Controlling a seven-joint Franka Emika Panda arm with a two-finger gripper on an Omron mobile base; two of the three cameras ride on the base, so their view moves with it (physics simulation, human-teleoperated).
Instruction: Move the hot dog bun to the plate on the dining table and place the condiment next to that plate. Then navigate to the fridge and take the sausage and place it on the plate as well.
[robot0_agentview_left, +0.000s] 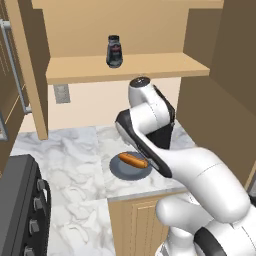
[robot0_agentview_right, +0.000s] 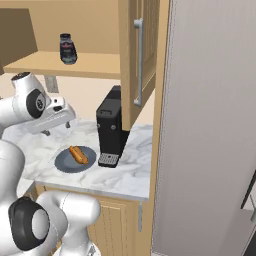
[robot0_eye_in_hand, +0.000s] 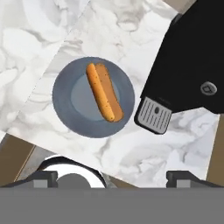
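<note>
Tool: jaws spread wide, empty, poised above the hot dog bun; tool hanging over the marble worktop, clear of everything.
Bun: lying lengthwise on a blue-grey plate, split side up, slightly off the plate's centre toward 2 o'clock in the hand view.
Condiment: dark bottle upright on the wooden shelf above, at 12 o'clock from the plate in the left base view, well apart from the tool.
Risk, grip: likely slip or crushed crumb if jaws close across the bun's length instead of its narrow width.
Risk, plate: probable drag or tip of the plate if fingertips catch its raised rim on descent.
Risk, neighbour: black coffee machine just beside the plate at 3 o'clock; wide jaws could clip its drip tray.
Surface: white, grey-veined marble, glossy, probably slick.
Room: tan wood cabinets, stove knobs at 8 o'clock in the left base view, tall grey panel at far right in the right base view.
</note>
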